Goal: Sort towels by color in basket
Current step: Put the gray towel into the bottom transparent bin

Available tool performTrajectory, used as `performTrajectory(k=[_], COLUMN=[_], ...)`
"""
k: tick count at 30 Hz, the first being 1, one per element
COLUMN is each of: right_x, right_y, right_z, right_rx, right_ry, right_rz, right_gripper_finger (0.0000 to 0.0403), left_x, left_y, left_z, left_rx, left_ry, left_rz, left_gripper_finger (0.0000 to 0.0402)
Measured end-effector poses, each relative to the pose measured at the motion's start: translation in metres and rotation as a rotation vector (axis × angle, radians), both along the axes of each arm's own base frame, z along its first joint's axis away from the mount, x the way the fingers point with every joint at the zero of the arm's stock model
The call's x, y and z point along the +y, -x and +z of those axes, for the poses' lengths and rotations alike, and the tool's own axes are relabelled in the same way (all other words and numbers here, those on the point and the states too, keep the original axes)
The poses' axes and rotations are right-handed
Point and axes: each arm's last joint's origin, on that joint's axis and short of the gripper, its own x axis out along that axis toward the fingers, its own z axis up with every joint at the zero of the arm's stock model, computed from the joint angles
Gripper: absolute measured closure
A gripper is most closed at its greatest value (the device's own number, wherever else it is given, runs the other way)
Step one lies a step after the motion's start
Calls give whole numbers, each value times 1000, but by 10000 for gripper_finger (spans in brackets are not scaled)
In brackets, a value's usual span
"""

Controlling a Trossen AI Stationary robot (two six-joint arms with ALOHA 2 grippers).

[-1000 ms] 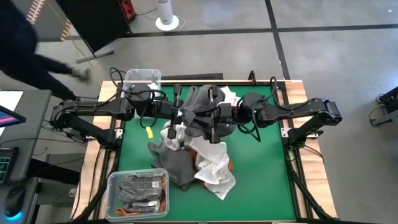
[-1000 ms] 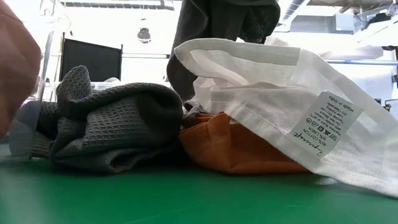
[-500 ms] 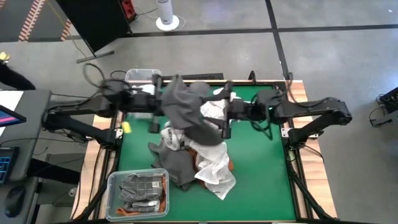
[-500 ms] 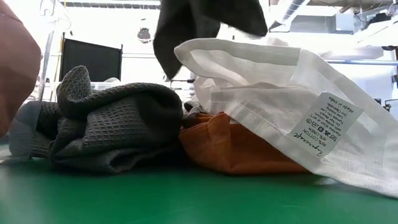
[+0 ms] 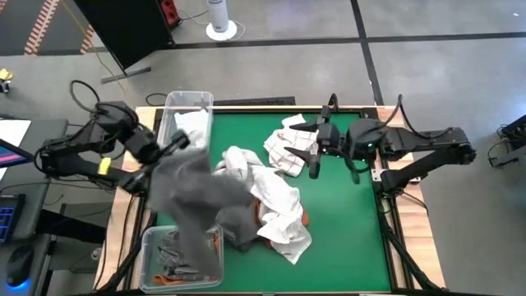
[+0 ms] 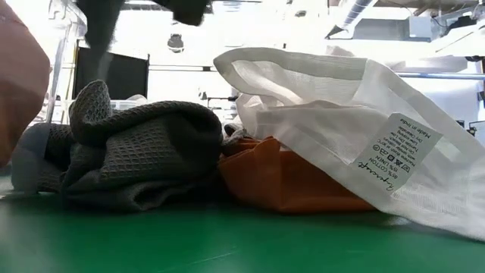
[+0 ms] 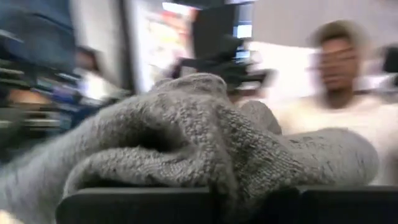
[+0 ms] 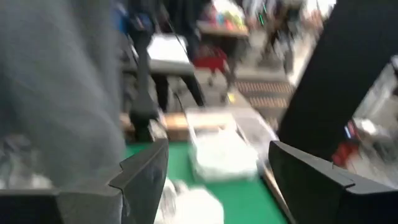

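A dark grey towel (image 5: 193, 193) hangs blurred from my left gripper (image 5: 178, 143), which is shut on it at the table's left edge; it fills the lower half of the left wrist view. Its lower end trails over the near-left basket (image 5: 149, 247), which holds grey and orange towels. In the middle lies a pile: a white towel (image 5: 275, 197), an orange towel (image 6: 288, 182) and a grey waffle towel (image 6: 136, 159). My right gripper (image 5: 314, 153) stands open at the far right, beside a white checked towel (image 5: 288, 150); nothing is between its fingers (image 8: 146, 177). My left gripper pinches a thin bit of the dark grey towel (image 7: 205, 149) between its two fingers. The towel is lifted off the pile and hangs slack below and toward the near side of the gripper. Whether its lower end touches the near-left basket cannot be told.
A clear basket (image 5: 197, 103) at the far left holds a white towel. The green mat (image 5: 345, 238) shows bare at the near right. A wooden frame edges the table. People show in the room beyond the table.
My right gripper has opened, let go of the dark grey towel and drawn back toward the table's right edge. My left gripper has shut tighter on the towel and swung it fast from the far middle toward the left edge; the towel trails toward the near-left basket.
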Motion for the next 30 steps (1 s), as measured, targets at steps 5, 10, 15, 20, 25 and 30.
performTrajectory(k=[5, 10, 15, 20, 25, 30], right_x=[-8, -15, -23, -30, -27, -17], right_y=[-5, -11, -15, -17, -18, -18], right_z=[-24, -54, -88, -111, -120, -118], right_rx=[126, 186, 177, 142, 110, 82], right_ry=[-65, -125, -173, -190, -224, -255], right_rz=[-113, -182, -281, -333, -327, -296], right_gripper_finger=[92, 92, 92, 92, 92, 92], left_x=[-7, -18, -41, -74, -94, -104], left_y=[17, 16, 4, -6, -8, -15], left_z=[-3, -18, -32, -39, -56, -85], left_rx=[188, 463, 646, 772, 897, 1021], left_ry=[131, 219, 223, 224, 182, 29], left_rz=[-138, -187, -169, -249, -69, 238], left_gripper_finger=[396, 396, 395, 395, 395, 395])
